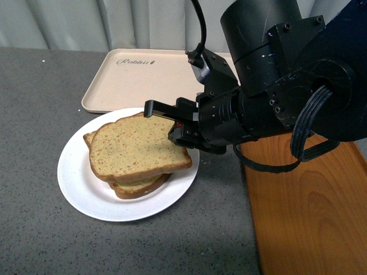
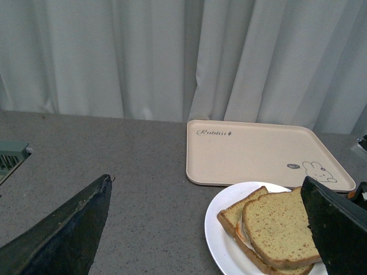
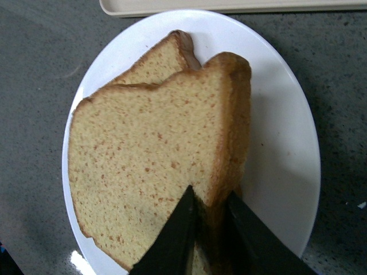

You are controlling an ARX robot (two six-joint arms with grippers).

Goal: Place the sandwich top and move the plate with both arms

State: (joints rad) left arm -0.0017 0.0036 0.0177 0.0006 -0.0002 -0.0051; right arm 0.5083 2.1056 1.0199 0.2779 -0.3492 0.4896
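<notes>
White plate loaded, the top slice laid on but not yet let go.
Far left, outside the front view, the left gripper (image 2: 205,182) hangs high over the grey table (image 1: 34,114), jaws spread wide and holding nothing, probably ready for its side of the plate (image 1: 74,172). The plate sits left of centre, with the beige tray (image 1: 132,74) just beyond it. On the plate the sandwich top (image 1: 135,149) lies skewed over the lower slice (image 1: 135,188), covering it but not squared. The right gripper (image 1: 166,123) reaches in from the right, jaws pinched on the top slice's right crust, which I judge steadies the bread for release. Rightmost lies the orange wooden tray (image 1: 309,212).
</notes>
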